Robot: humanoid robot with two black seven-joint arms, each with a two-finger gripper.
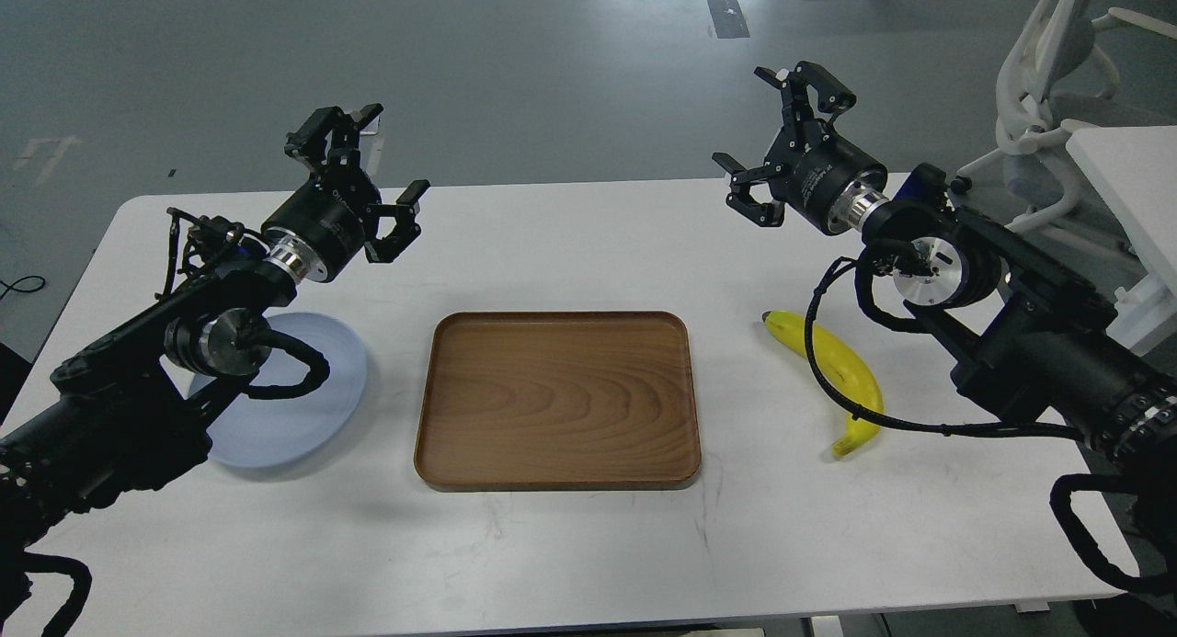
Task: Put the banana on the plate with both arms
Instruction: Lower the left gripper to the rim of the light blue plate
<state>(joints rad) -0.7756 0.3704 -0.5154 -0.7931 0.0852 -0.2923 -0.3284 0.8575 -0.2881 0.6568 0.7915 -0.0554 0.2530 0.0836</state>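
Note:
The yellow banana lies on the white table at the right, partly crossed by my right arm's black cable. The pale blue-grey plate lies on the table at the left, its left part hidden under my left arm. My left gripper is open and empty, raised above the table behind the plate. My right gripper is open and empty, raised above the table behind the banana.
A brown wooden tray lies in the middle of the table, between plate and banana. A white office chair and another white table stand at the far right.

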